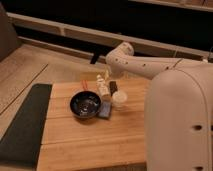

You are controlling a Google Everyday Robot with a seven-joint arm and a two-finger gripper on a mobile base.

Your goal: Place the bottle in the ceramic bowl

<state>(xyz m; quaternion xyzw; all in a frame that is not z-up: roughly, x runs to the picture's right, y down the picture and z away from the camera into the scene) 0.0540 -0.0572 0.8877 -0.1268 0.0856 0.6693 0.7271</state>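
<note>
Gripper [108,88] low over table [75,145], fingers spread, at the upright bottle [102,90]. Bottle stands at 1 o'clock of bowl [85,105], outside it.

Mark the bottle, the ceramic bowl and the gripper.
bottle [102,86]: camera view, on its cream body.
ceramic bowl [77,105]: camera view, on its dark inner wall.
gripper [108,88]: camera view, at its tip beside the bottle, behind the bowl.
</note>
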